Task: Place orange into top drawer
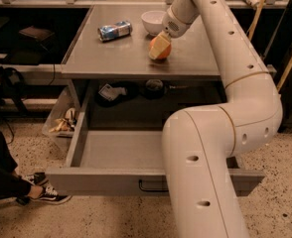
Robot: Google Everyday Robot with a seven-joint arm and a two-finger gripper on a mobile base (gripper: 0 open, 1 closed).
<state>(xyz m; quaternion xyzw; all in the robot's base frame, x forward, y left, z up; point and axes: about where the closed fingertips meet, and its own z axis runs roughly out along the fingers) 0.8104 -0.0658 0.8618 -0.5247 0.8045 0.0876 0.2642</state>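
Nearest the camera, the robot's white arm (210,152) rises from the bottom edge and hides the right part of the top drawer (118,150). The drawer is pulled fully out of the grey cabinet (111,58). Its shallow grey inside is bare where it shows, and the small black handle (151,185) sits on the front panel, just beside the arm. At the lower left, a person's dark trouser leg and a black sneaker (45,195) rest on the speckled floor, near the drawer's front corner.

Behind the drawer, a clear bin (61,123) of odds and ends stands on the floor at the cabinet's left. A few dark items lie in the shadowed recess under the cabinet top.

On the top, the orange (166,50) rests on the surface towards the right. The gripper (161,47) is down at the orange, partly covering it. Whether the claw is clamped on the fruit or merely around it cannot be told.

Farther back, a blue-silver can (114,30) lies on its side to the left, well apart from the fruit. A white bowl (152,21) stands upright just behind the gripper.
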